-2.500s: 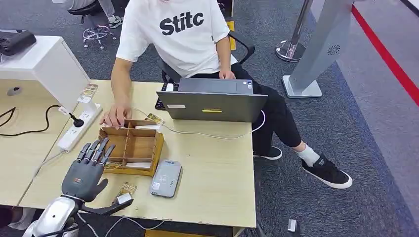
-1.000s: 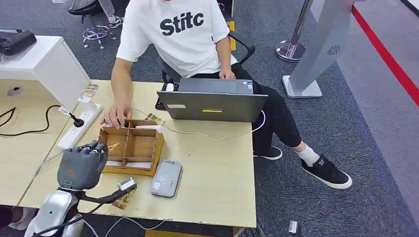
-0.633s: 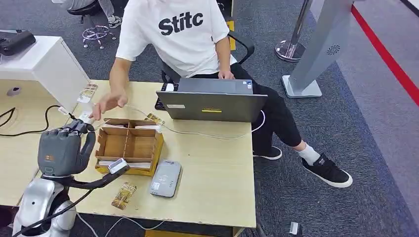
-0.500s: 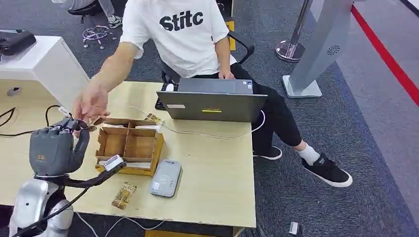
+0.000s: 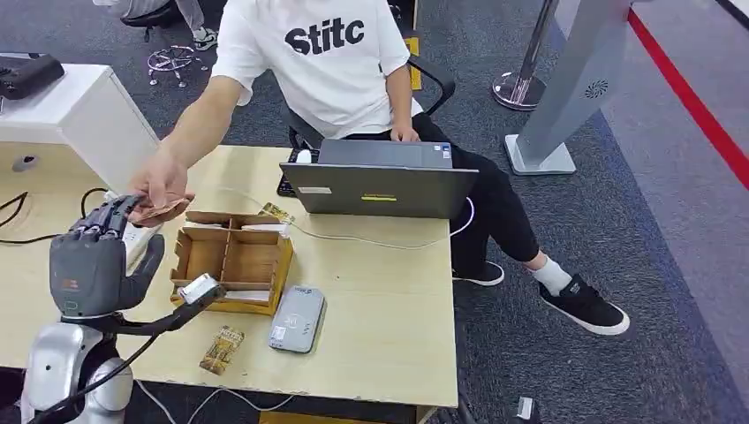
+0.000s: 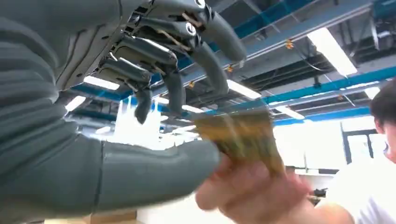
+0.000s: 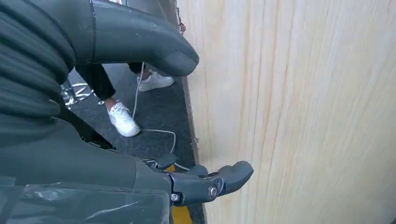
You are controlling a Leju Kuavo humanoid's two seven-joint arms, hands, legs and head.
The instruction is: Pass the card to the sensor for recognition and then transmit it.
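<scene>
Left hand (image 5: 88, 261): raised left of the wooden box (image 5: 234, 259), fingers apart, holding nothing.
Card (image 5: 161, 210): pinched in the person's hand (image 5: 159, 187), just off the robot's fingertips (blurred in the wrist view).
Right hand (image 7: 93, 116): beside a wood panel; fingers' state unclear.
Sensor (image 5: 297, 319): on the table (image 5: 389, 300), right of the box.

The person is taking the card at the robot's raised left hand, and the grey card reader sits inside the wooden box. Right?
Not quite. The head view shows the grey card reader on the table beside the wooden box, not inside it. The rest holds: the person's hand has the card at the raised left hand.
</scene>
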